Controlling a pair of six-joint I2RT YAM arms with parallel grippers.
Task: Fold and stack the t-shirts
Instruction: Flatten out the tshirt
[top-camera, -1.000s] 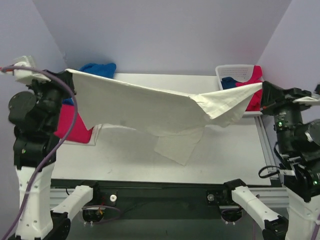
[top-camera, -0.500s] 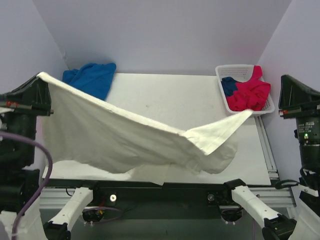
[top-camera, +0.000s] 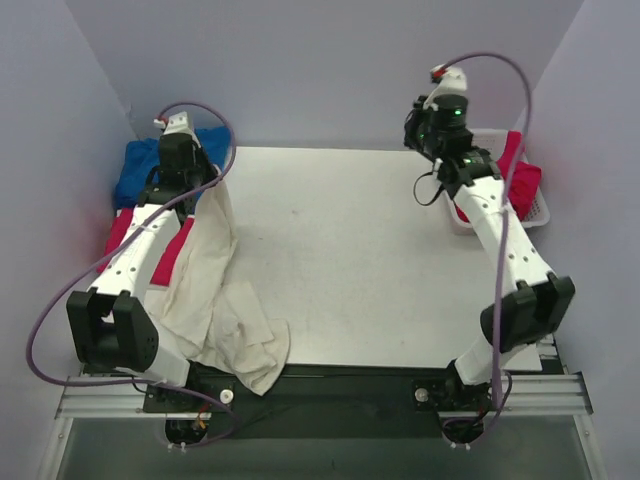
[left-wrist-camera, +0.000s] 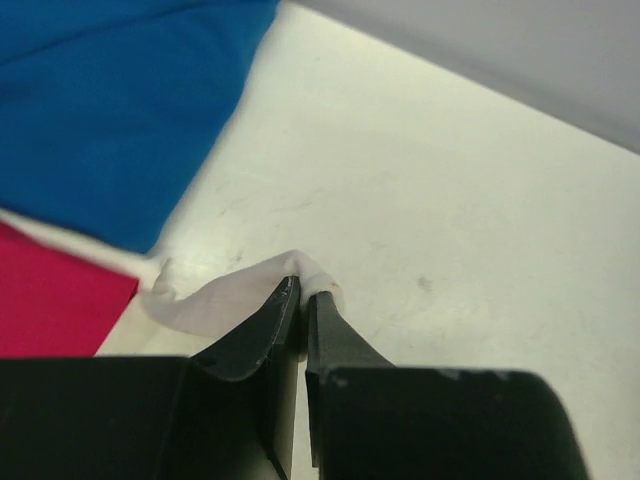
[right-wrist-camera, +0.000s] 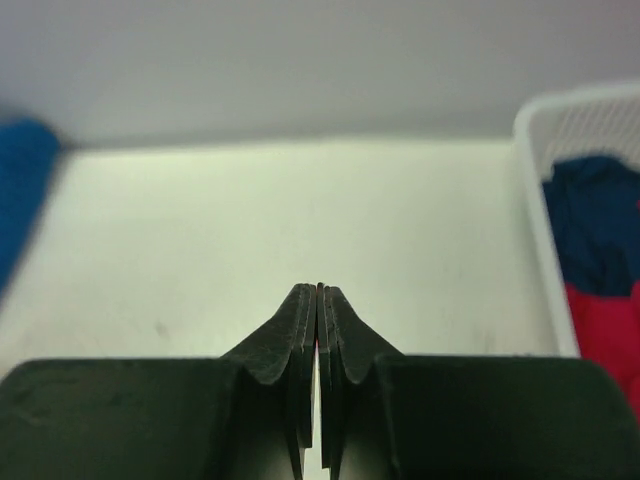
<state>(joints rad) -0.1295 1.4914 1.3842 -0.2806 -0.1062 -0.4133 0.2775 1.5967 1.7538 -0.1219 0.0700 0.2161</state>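
The large cream-white cotton t-shirt (top-camera: 215, 300) lay crumpled and unfolded in a long rumpled band down the left side of the white tabletop (top-camera: 360, 250). It ran from the far left part of the table to the near edge, where its bunched lower end spilled over the rim. The left gripper (left-wrist-camera: 303, 292) was clenched on a small raised fold at the shirt's far end, its two dark fingers nearly together with the pale cloth pinched between their tips, well above the table. Just beside that fold, at the far left corner, a royal blue t-shirt (left-wrist-camera: 110, 100) lay in a heap. A crimson-pink t-shirt (left-wrist-camera: 50, 290) lay flat nearer the left edge, touching the blue one. From above, the left arm stretched over the pink shirt and hid part of it, and the cream shirt overlapped its right side. The right gripper (right-wrist-camera: 318, 290) was clamped shut on nothing, hanging over bare tabletop at the far right, well apart from the cream shirt. Beside it stood a white plastic lattice basket (right-wrist-camera: 532, 215), holding a dark blue garment (right-wrist-camera: 595, 210) and a crimson garment (right-wrist-camera: 605, 330) that were jumbled together. A purple cable (top-camera: 70, 290) looped along the left arm.
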